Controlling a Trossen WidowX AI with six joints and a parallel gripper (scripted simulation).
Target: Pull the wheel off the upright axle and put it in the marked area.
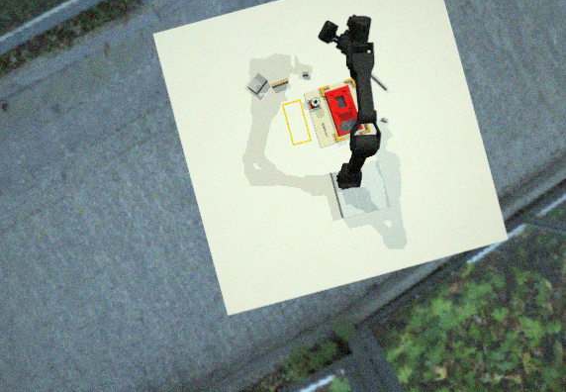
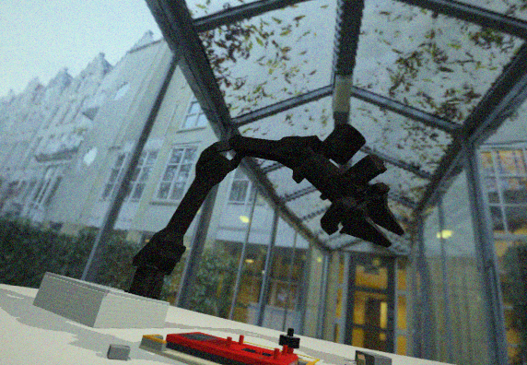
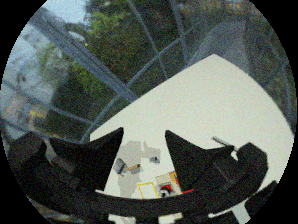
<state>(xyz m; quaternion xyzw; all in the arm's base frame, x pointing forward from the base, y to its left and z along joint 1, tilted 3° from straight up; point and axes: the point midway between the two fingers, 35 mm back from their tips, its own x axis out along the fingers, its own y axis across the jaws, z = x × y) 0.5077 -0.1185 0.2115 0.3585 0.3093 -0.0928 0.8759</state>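
1. Black six-joint arm bent over the cream square worktop, rising from a pale grey block base and reaching across the red rectangular board.
2. Gripper hanging high above the worktop in the exterior view, tilted downward, well apart from everything on the surface.
3. Fingers parted to a middling width, with nothing between them; only worktop and small parts visible through the gap in the wrist view.
4. Small black wheel seated on the upright axle, at the edge of the beige plate just beside the red board; seen from above as a dark disc.
5. Yellow-outlined rectangular marked area just beside the beige plate, on the side away from the arm, with nothing lying inside it.
6. Small grey cube and short tan strip lying near each other beyond the marked area; thin dark rod on the far side of the arm.
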